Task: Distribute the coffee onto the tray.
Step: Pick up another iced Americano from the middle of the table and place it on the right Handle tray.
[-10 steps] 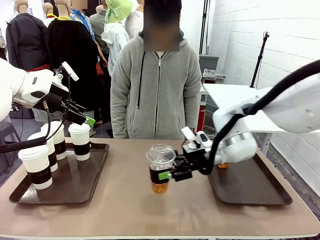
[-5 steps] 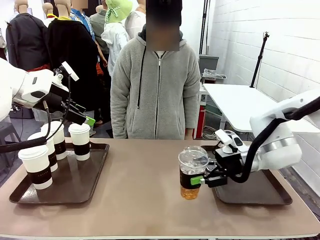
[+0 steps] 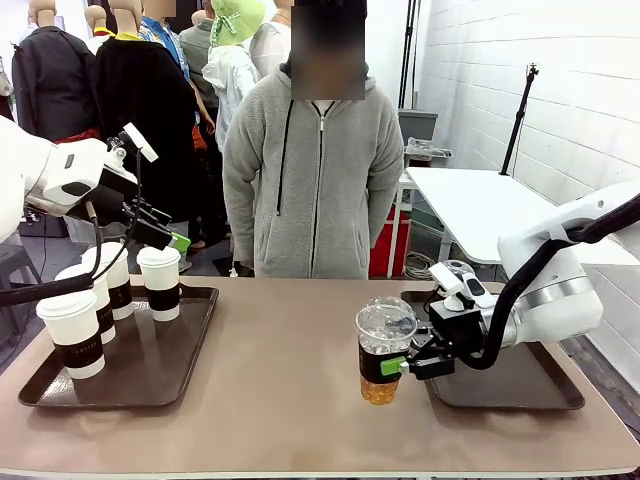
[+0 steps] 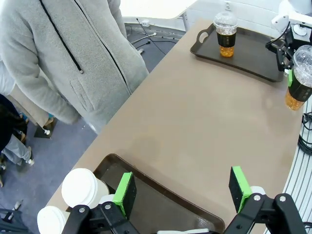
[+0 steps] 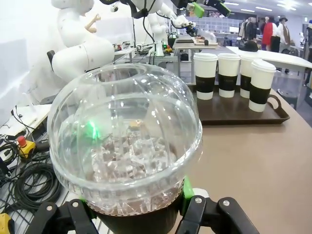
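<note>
My right gripper [image 3: 392,365] is shut on a clear dome-lidded cup [image 3: 383,335] of amber coffee, just left of the right tray [image 3: 510,385]. I cannot tell whether the cup's base touches the table. In the right wrist view the cup's dome [image 5: 124,146] sits between the fingers. A second dome-lidded cup [image 4: 225,34] stands on the right tray [image 4: 253,53]. Several white lidded cups with brown sleeves [image 3: 160,283] stand on the left tray [image 3: 150,370]. My left gripper [image 3: 165,238] hangs open above that tray, its green pads [image 4: 125,192] wide apart with nothing between them.
A person in a grey hooded jacket [image 3: 310,160] stands at the table's far edge, hands down. Bare brown tabletop [image 3: 280,380] lies between the two trays. Cables [image 5: 29,190] lie on the floor off the robot's side.
My right gripper has carried the clear cup from mid-table rightward to the right tray's left edge, barely moving in the last half second. The left arm stayed still.
</note>
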`<state>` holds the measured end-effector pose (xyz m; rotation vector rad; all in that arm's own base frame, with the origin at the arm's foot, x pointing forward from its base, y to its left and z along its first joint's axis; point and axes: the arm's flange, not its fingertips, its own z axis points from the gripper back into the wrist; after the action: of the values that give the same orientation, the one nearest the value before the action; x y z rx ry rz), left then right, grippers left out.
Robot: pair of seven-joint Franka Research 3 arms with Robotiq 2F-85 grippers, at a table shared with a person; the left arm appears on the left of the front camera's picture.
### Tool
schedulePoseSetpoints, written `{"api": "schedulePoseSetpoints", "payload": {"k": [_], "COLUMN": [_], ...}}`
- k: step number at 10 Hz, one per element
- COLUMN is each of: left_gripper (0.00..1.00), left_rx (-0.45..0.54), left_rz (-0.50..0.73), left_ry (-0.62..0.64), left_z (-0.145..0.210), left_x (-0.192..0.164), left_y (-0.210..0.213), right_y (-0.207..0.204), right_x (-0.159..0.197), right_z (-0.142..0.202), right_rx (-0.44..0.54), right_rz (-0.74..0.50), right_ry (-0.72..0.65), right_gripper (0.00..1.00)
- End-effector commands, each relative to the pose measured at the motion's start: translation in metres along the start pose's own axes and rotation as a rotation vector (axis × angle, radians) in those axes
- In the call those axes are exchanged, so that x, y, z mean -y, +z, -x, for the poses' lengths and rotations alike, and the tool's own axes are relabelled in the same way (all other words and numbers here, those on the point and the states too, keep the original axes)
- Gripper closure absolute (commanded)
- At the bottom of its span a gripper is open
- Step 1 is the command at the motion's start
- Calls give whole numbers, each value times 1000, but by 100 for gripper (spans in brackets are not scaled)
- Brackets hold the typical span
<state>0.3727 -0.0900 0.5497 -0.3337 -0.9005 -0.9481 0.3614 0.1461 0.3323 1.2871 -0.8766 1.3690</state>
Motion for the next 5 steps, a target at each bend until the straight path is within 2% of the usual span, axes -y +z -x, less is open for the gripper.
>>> {"api": "schedulePoseSetpoints", "payload": {"k": [1, 3, 5], "left_gripper": [0, 0, 0], "left_rx": [4, 4, 4], "left_rz": [9, 9, 9], "left_ry": [-11, -11, -11], "left_z": [4, 4, 4], "left_x": [-3, -3, -3], "left_y": [-1, -1, -1], "right_y": [1, 31, 67], "right_x": [0, -8, -16], "right_z": [0, 5, 13], "right_rx": [1, -44, -19], "right_rz": [2, 57, 131], "right_ry": [0, -27, -62], "right_gripper": [27, 27, 27]}}
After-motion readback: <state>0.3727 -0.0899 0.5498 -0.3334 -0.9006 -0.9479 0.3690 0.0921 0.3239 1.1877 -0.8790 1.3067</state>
